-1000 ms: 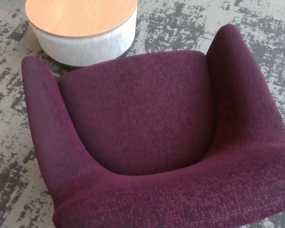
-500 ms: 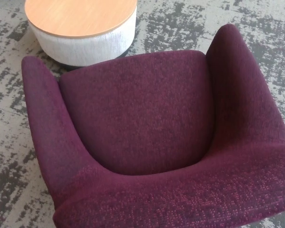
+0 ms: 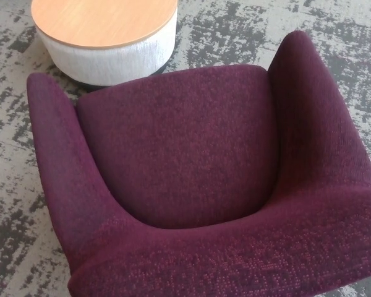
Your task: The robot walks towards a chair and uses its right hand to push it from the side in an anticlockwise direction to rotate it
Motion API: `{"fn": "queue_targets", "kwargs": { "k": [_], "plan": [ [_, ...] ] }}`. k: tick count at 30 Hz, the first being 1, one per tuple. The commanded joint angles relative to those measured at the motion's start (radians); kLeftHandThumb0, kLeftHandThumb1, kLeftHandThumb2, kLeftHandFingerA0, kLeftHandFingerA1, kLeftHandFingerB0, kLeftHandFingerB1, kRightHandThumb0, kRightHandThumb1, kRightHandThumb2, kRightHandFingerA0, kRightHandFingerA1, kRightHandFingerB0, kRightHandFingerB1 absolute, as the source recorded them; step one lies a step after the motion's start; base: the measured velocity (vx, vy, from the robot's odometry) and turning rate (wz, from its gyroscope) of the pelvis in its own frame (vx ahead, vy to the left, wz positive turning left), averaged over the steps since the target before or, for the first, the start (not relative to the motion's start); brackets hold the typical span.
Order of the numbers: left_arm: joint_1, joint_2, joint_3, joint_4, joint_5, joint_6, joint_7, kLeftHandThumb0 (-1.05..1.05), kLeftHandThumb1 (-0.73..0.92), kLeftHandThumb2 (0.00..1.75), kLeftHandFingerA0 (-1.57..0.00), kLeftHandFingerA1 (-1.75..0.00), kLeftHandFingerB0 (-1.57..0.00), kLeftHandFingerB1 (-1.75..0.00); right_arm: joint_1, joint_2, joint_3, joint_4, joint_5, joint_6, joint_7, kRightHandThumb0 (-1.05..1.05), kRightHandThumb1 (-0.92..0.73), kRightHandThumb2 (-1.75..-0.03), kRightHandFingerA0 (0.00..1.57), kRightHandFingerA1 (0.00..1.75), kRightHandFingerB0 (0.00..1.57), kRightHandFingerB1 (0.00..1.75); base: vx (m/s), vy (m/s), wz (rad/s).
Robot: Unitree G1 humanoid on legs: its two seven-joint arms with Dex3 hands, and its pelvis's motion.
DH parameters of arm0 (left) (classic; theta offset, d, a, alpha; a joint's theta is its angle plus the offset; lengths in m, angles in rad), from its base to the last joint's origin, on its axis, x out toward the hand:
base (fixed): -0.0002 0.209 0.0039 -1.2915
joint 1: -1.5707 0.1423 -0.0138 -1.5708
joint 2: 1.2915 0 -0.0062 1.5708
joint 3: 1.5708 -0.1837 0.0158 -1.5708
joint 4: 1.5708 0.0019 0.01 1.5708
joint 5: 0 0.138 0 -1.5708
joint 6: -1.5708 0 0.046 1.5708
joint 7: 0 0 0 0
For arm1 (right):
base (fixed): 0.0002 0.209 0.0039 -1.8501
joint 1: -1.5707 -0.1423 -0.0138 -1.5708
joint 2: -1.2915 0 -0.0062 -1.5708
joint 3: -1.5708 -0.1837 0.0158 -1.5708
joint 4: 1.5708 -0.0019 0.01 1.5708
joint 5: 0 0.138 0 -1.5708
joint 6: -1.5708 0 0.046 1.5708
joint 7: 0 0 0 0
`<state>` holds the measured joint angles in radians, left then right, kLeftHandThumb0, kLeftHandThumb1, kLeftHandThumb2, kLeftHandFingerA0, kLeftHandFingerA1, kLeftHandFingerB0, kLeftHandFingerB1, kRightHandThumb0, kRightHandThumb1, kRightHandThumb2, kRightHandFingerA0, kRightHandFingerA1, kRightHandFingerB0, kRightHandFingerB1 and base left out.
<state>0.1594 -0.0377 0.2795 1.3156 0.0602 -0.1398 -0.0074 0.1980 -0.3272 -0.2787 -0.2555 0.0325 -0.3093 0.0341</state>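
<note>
a dark purple upholstered chair (image 3: 191, 179) fills most of the head view, seen from above and behind. its backrest runs along the lower edge of the picture, from the lower left corner up toward the right edge. the seat cushion lies in the middle, rounded at its near side and facing away toward the top of the picture. one armrest rises along the left side, a taller one along the right, its rounded tip near the upper right.

beyond the front of the seat, at the upper left, stands a round worktop (image 3: 104, 21) with a light wooden top and a white ribbed side. its near edge sits just beside the front left of the chair; whether the two touch cannot be told. both stand on a carpet (image 3: 235, 31) mottled in grey and dark patches, which shows at the top, down the left edge and at the right edge.

no part of the robot shows here, neither the left hand nor the right, so the state of the fingers cannot be told and nothing can be placed relative to them. nothing rests on the chair seat.
</note>
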Motion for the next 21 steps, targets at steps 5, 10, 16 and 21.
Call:
{"fn": "queue_targets", "kwargs": {
  "k": [5,10,16,21],
  "plan": [
    [-0.146,0.022,0.007,-0.056,-0.055,-0.118,-0.044,-0.67,0.72,0.62,-0.4,-0.53,-0.28,-0.33,-0.105,0.074,0.629,-0.286,-0.472,0.278,0.211,-0.95,-0.6,-1.04,0.0,0.29,0.09,0.08,0.0,-0.001,0.01],
    [-0.146,0.019,0.016,-0.057,-0.067,-0.123,-0.064,-0.68,0.72,0.62,-0.37,-0.55,-0.28,-0.33,-0.138,0.097,0.776,-0.206,-0.573,0.275,0.216,-0.95,-0.59,-1.04,0.01,0.37,0.09,0.16,0.0,0.0,0.0],
    [-0.144,0.025,-0.012,-0.059,-0.035,-0.131,-0.043,-0.68,0.75,0.62,-0.4,-0.54,-0.27,-0.33,-0.175,0.091,0.877,-0.197,-0.654,0.357,0.277,-0.95,-0.59,-1.04,0.0,0.32,0.08,0.18,0.0,0.0,0.0],
    [-0.142,0.016,0.001,-0.062,-0.053,-0.145,-0.066,-0.67,0.74,0.62,-0.33,-0.53,-0.27,-0.34,-0.222,0.098,0.959,-0.128,-0.717,0.346,0.266,-0.99,-0.6,-1.04,0.0,0.3,0.0,0.3,0.0,0.0,0.0]
  ]
}}
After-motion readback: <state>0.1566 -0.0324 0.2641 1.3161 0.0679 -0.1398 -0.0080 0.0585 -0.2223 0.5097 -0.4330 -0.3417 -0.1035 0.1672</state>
